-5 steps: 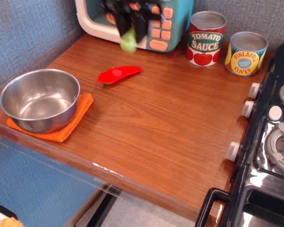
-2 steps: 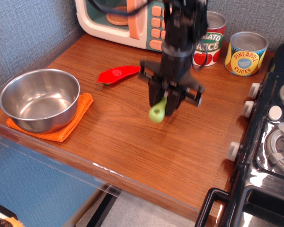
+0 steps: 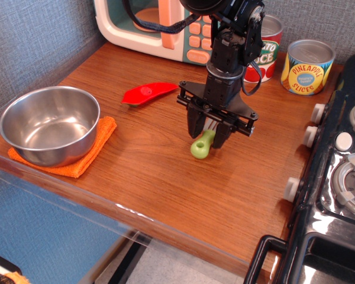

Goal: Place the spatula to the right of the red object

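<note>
**Spatula set down right of the red piece**

Since the frame a second back, the arm is swinging all the way from the toy microwave [image 3: 165, 26] out over the middle of the desk [image 3: 165, 171], and compared with the frame just before now it's dropping a touch lower. The tool [image 3: 212, 135] is pointing straight down with its fingers open around the upper part of the spatula, so the green handle is sticking out below. I can't really see the grey blade, it's tucked up between the fingers. The handle tip is looking very close to the wood, maybe touching, hard to call from this angle.

The red object [image 3: 149, 93] is lying flat, well apart from the spatula, up and to the left of it in the picture. So the tool is already sitting on the correct side, which I'm guessing is why it's descending here rather than nearer the cans [image 3: 283, 53].

The bowl [image 3: 49, 124] on its orange cloth [image 3: 100, 139] is way off left, out of the way. My read: nearly done, the fingers have already opened, just needing a gentle lift away so the spatula isn't bouncing or rolling toward the stove [image 3: 337, 171].
</note>
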Tool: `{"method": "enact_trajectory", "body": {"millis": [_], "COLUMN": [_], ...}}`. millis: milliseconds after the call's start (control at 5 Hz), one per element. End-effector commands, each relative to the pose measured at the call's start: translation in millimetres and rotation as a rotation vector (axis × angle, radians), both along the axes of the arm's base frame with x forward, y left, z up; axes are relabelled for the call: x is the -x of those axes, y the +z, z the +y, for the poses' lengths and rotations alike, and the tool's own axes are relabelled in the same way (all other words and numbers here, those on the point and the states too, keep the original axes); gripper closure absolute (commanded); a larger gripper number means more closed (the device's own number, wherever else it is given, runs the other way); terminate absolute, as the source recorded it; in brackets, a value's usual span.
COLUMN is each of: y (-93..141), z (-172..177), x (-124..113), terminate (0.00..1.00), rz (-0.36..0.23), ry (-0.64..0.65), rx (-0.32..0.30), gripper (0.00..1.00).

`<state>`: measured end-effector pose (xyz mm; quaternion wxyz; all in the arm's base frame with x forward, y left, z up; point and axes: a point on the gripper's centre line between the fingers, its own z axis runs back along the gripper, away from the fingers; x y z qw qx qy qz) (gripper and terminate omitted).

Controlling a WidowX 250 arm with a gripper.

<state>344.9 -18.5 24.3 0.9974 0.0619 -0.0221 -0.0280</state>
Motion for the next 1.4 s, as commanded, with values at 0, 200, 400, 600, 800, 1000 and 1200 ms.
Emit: {"method": "enact_trajectory", "body": {"millis": [0,200,400,600,800,1000,1200], "y": [51.8,100.9,110.7,96.7,92.0,92.0,92.0], "z": [9.1,40.9,67.4,80.4,86.7,86.7,86.7], "x": [12.0,23.5,30.8,32.0,32.7,32.7,32.7], "terminate": [0.00,0.00,0.00,0.00,0.00,0.00,1.00], "rz": [-0.072,-0.130,-0.078,-0.023,-0.018,-0.018,-0.018], "ry": [-0.097,-0.073,-0.008,-0.008,-0.053,-0.053,-0.053], "rx": [0.020,0.054,0.146,0.129,0.058,0.058,0.058], "gripper": [0.00,0.00,0.00,0.00,0.00,0.00,0.00]}}
